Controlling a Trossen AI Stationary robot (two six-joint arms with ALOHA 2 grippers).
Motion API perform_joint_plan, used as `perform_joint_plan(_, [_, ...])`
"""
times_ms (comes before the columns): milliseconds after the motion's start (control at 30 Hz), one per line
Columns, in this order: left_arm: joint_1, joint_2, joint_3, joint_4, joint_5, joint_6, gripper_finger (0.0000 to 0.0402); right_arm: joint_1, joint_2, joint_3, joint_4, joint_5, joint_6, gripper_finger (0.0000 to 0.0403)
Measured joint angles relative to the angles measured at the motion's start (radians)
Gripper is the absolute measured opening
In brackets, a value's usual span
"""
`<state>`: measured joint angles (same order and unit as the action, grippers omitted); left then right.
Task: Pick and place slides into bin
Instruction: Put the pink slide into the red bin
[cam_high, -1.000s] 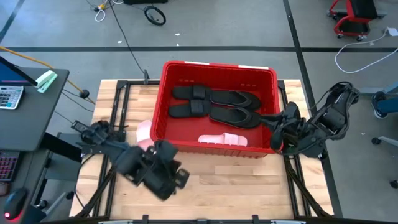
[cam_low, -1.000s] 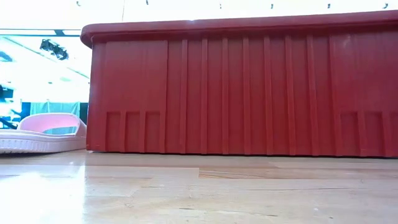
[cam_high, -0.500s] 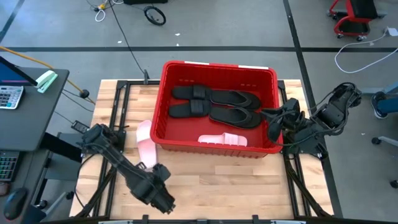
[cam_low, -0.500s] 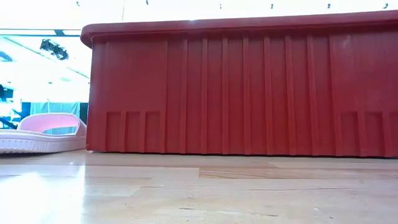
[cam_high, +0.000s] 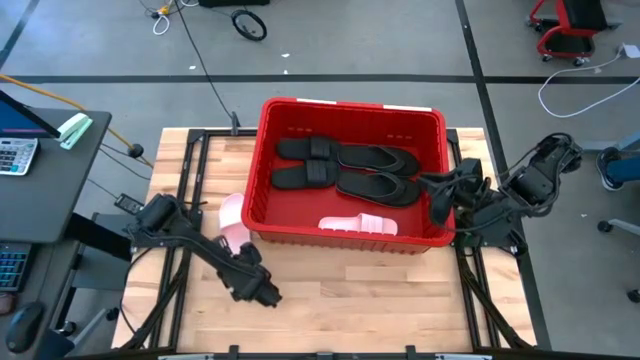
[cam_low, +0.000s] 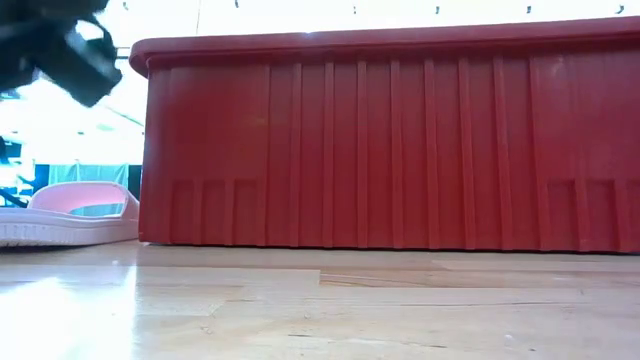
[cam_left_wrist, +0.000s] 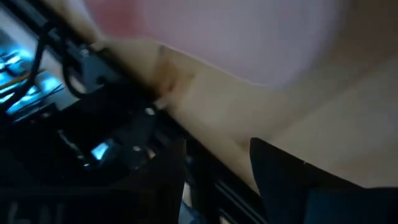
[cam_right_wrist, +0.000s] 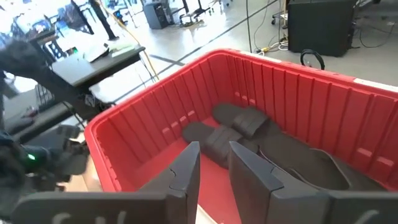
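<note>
High view: the red bin (cam_high: 437, 180) stands toward the far side of the wooden desk (cam_high: 380, 300), and five slides lie inside it. Two black band-strapped slides (cam_high: 308, 162) rest at its far left, two black thong-strapped slides (cam_high: 380, 172) beside them to the right, and one pale pink slide (cam_high: 360, 224) lies along the near wall. A second pink slide (cam_high: 233, 217) lies on the desk just outside the bin's left wall, close to its near corner.

The left end effector (cam_high: 266, 293) hangs low over bare wood in front of the bin, near that pink slide but apart from it. Its fingers (cam_left_wrist: 280, 168) show a gap in the left wrist view, with nothing between them.

The right end effector (cam_high: 434, 195) sits at the bin's right rim. In the right wrist view its fingers (cam_right_wrist: 186, 171) stand partly apart, empty, pointing down into the bin over the black slides.
</note>
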<state>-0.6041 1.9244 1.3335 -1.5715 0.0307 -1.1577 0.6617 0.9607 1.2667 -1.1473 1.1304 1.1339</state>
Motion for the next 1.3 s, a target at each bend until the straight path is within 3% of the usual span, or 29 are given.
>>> perform_joint_plan(467, [0.1, 0.0, -0.198, 0.022, -0.239, 0.055, 0.0178, -0.122, 0.0, 0.0, 0.125, 0.033, -0.001, 0.0089])
perform_joint_plan(767, [0.139, -0.002, -0.309, 0.151, -0.268, 0.065, 0.0171, -0.151, 0.002, 0.0, 0.155, 0.028, -0.003, 0.0089])
perform_joint_plan(967, [0.155, -0.002, -0.317, 0.13, -0.285, 0.07, 0.0163, -0.151, 0.002, 0.0, 0.16, 0.027, -0.003, 0.0089])
perform_joint_plan(1133, [0.162, -0.001, -0.26, 0.008, -0.297, 0.07, 0.0162, -0.151, 0.002, 0.0, 0.161, 0.022, -0.003, 0.0089])
perform_joint_plan(1300, [0.172, -0.011, -0.237, 0.044, -0.382, 0.07, 0.016, -0.151, 0.002, 0.0, 0.161, 0.022, -0.009, 0.0089])
